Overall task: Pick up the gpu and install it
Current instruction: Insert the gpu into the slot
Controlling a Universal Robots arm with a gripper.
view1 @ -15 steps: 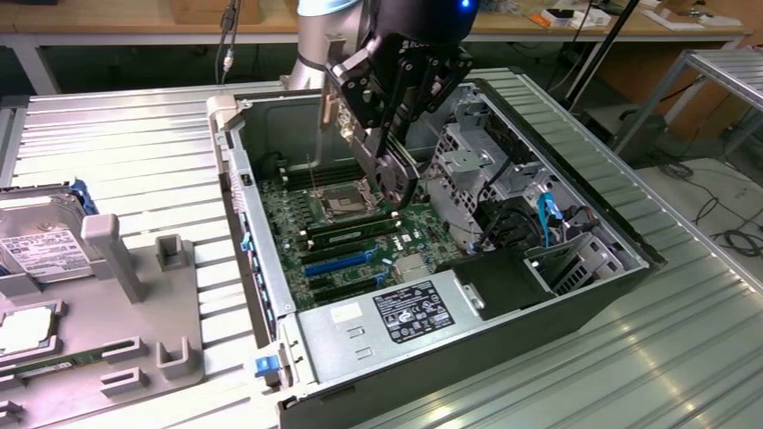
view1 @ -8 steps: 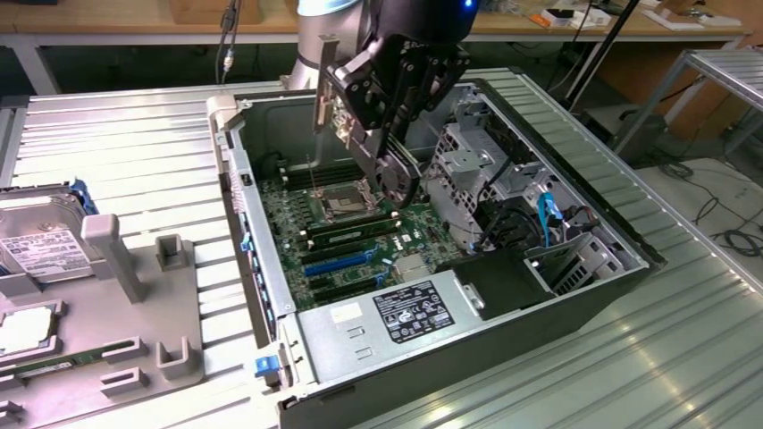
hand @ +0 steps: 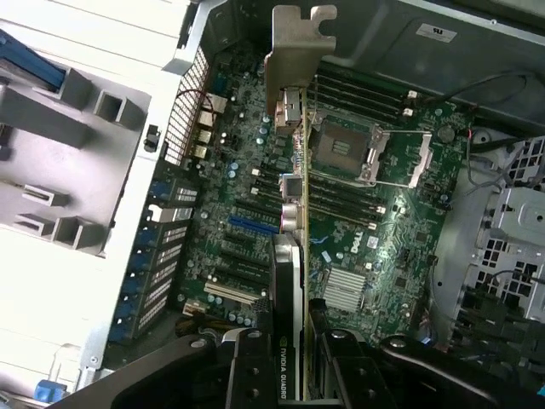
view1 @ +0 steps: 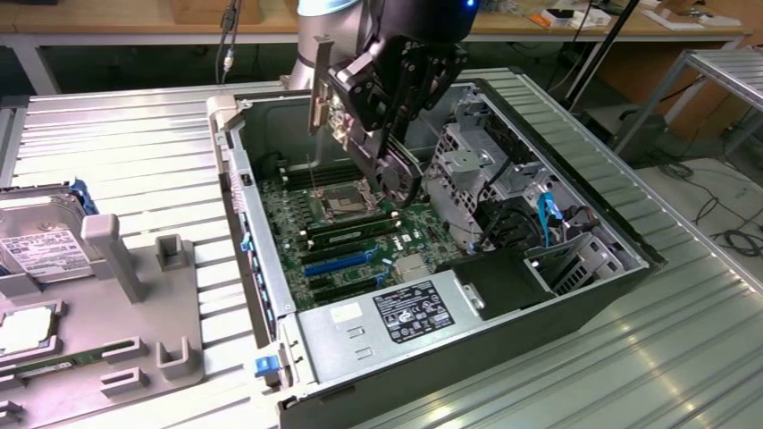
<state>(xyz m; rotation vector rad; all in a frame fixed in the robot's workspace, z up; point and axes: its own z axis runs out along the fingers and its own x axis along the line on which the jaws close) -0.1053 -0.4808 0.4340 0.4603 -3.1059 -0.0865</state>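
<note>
at the exterior view's left, a grey holder tray on the ribbed counter carries a hard drive and a memory stick. further right, the open computer case holds a motherboard and a labelled power supply. above that board the claw is clenched on the gpu, held edge-on with its silver bracket pointing away from the claw.
</note>
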